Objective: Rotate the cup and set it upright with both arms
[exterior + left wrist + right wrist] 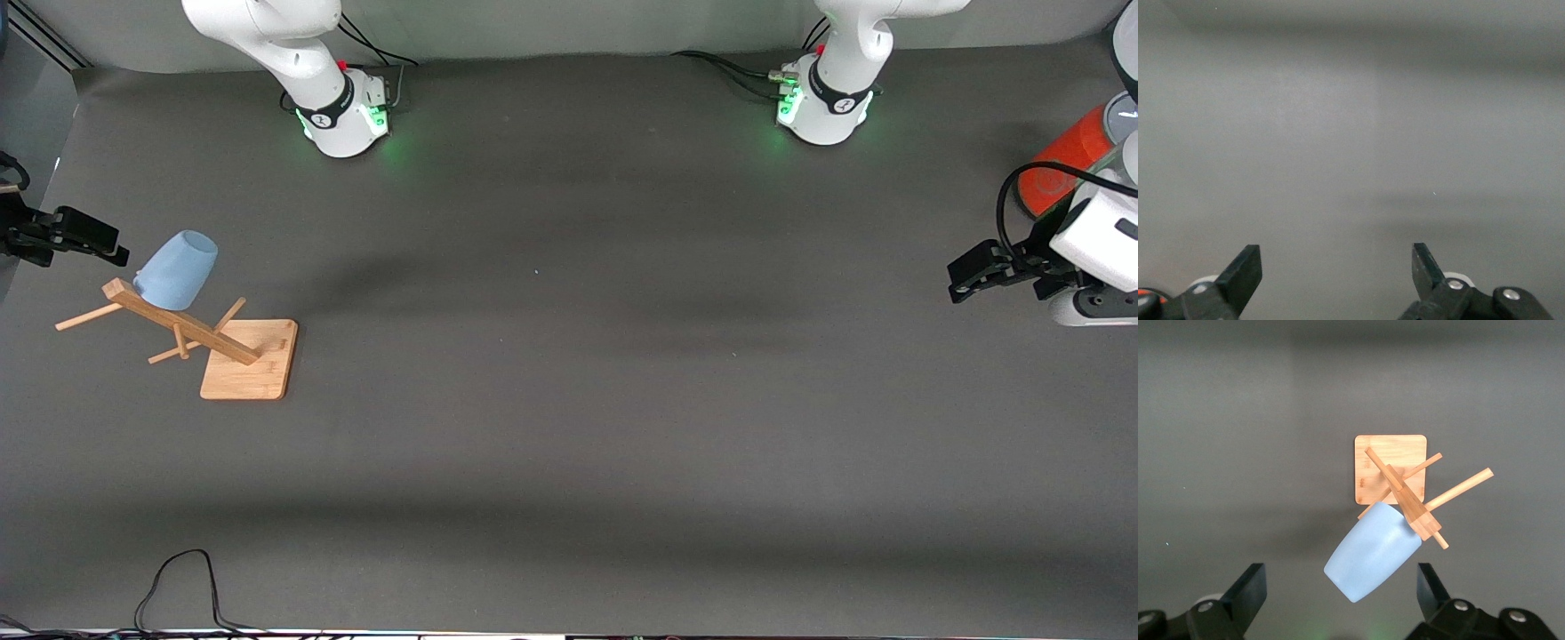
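The pale-blue cup [178, 271] hangs mouth-down and tilted on a peg of a wooden rack [253, 360] at the right arm's end of the table. My right gripper [111, 249] is open and empty, up in the air beside the cup and apart from it. In the right wrist view the cup [1371, 557] shows its closed base toward the right gripper [1339, 577], and the rack [1390, 463] lies past it. My left gripper [958, 277] is open and empty over the table at the left arm's end. In the left wrist view the left gripper [1335, 255] shows over bare grey table only.
An orange cylinder [1058, 164] with a grey lid stands at the left arm's end, partly hidden by the left arm. A black cable [178, 578] loops onto the table at the edge nearest the front camera. The grey table [569, 356] spreads between the arms.
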